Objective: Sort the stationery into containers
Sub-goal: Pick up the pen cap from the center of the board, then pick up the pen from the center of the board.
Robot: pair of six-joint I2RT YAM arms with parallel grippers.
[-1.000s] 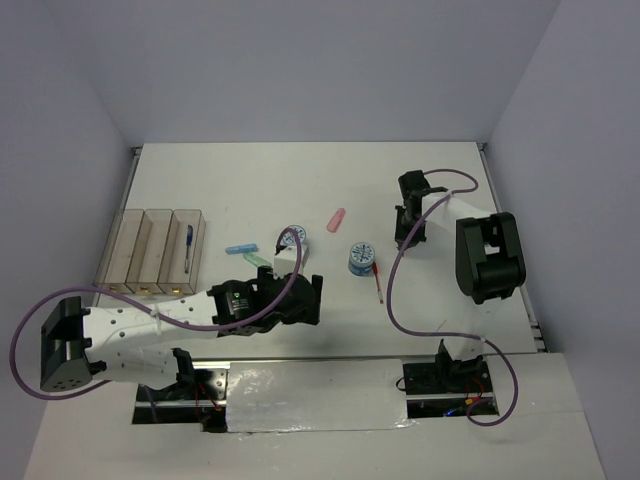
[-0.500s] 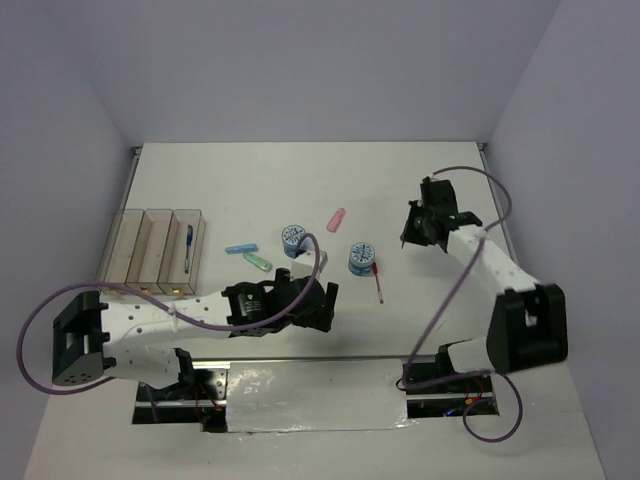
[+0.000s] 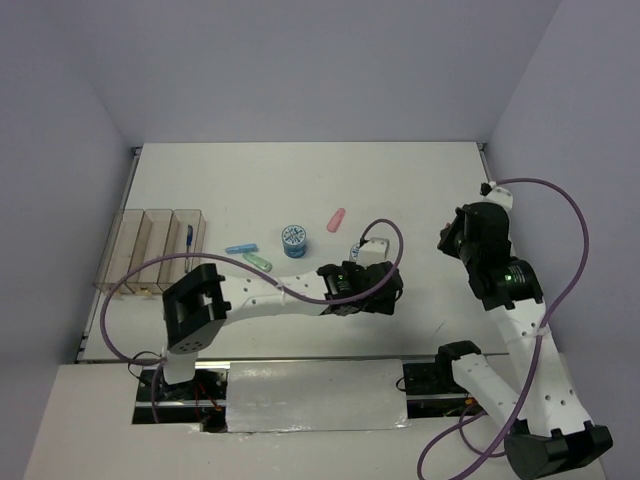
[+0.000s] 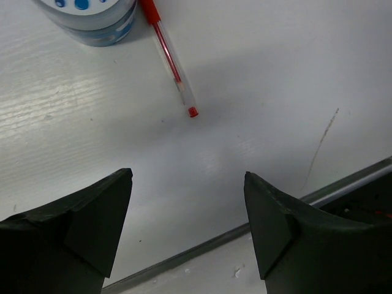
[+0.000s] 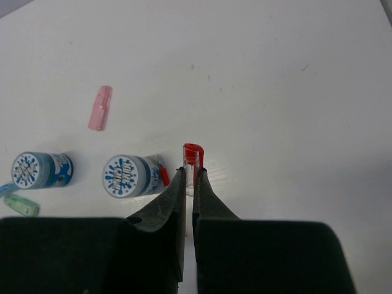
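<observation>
Seen from above, the left arm lay stretched across the white surface (image 3: pixel 430 170) toward the right, and its own body hid whatever was under the left tool (image 3: pixel 378 292). Only the left wrist camera showed that spot. There the tool's two dark fingers (image 4: pixel 67 239) stood spread apart, released, with nothing between them and bare surface below. Just beyond them a red pen (image 4: pixel 171 64) lay flat, its far end just beside a blue tub (image 4: pixel 92 18) cut off by the picture's top edge.

The right tool (image 5: pixel 190 174) hung high over the surface. Its wrist camera showed the fingers clenched on a second red pen (image 5: pixel 192 154), a clear barrel with a red end poking out between the tips. The overhead view was too small to show this grasp.

Only the overhead view took in the containers (image 3: pixel 145 245), a row of joined bins at the surface's left side. A blue pen (image 3: pixel 188 243) lay in the rightmost bin. To their right, loose on the surface, sat the other blue tub (image 3: pixel 295 237), a pink bar (image 3: pixel 336 219), a light-blue bar (image 3: pixel 240 248) and a green bar (image 3: pixel 258 262), the last two near each other.
</observation>
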